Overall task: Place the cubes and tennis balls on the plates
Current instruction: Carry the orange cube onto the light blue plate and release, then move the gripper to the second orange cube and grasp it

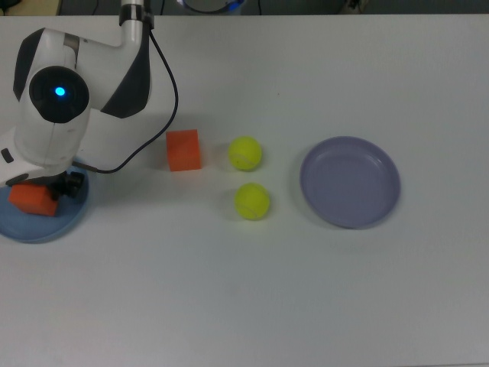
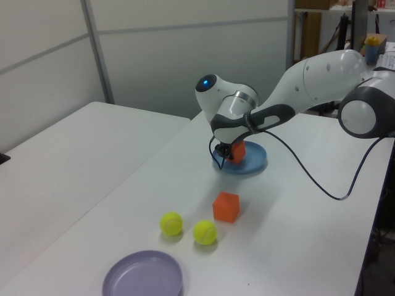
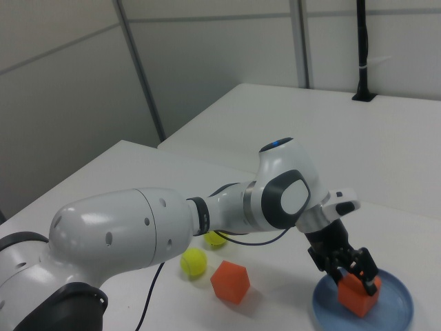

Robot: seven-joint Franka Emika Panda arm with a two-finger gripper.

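Observation:
My gripper (image 1: 34, 195) (image 2: 231, 151) (image 3: 357, 276) is opening around an orange cube (image 1: 32, 201) (image 2: 236, 152) (image 3: 359, 294), which rests on the light blue plate (image 1: 46, 225) (image 2: 253, 165) (image 3: 396, 310) at the top view's far left. The other orange cube (image 1: 184, 150) (image 2: 226, 206) (image 3: 229, 281) rests on the table. Two yellow-green tennis balls (image 1: 245, 153) (image 1: 251, 201) (image 2: 171, 223) (image 2: 205, 232) (image 3: 194, 261) lie beside it. Alone at the top view's right sits the lavender plate (image 1: 350, 181) (image 2: 143, 276), with nothing on it.
The arm's black cable (image 1: 157, 115) loops across the white table (image 1: 306, 306) toward the loose cube. In the left view, shelves with clutter (image 2: 370, 43) stand beyond the table's far edge.

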